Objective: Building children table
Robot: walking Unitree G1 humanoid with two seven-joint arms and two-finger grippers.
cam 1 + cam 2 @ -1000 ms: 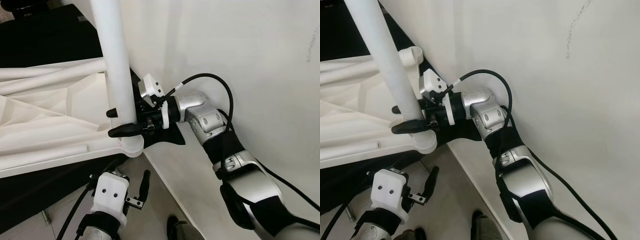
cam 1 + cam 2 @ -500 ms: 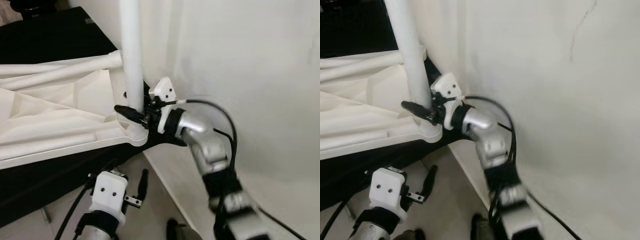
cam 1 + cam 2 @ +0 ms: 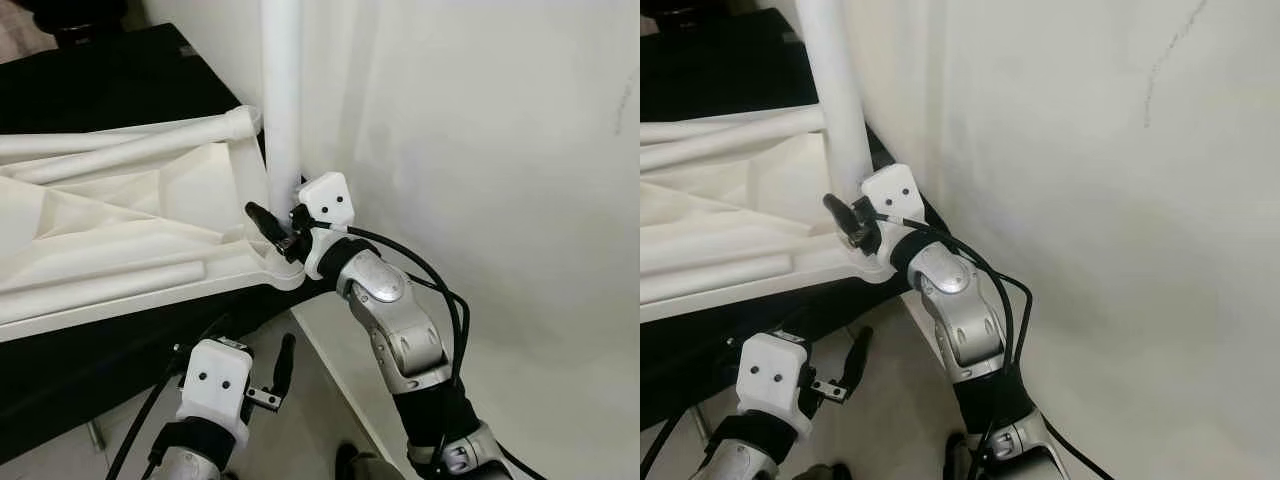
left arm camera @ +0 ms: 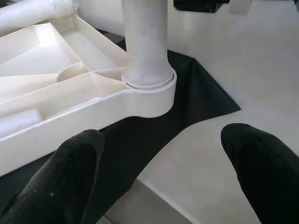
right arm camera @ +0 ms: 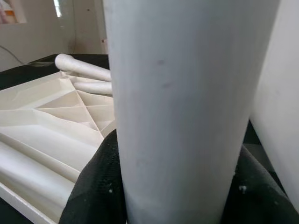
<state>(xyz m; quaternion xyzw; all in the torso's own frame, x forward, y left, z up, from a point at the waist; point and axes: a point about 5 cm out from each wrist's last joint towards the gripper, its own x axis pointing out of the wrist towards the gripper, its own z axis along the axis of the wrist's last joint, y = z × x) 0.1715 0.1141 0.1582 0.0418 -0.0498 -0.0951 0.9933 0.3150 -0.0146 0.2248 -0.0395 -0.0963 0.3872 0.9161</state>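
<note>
Left eye view: the right claw (image 3: 272,226) is clamping the upright leg (image 3: 281,100) just above its corner socket (image 4: 148,91) in the upturned tabletop (image 3: 100,250). The left claw (image 4: 163,163), fingers apart, is hanging empty below. The leg is probably seated; another leg (image 3: 130,150) is lying on the tabletop, not yet fitted.
</note>
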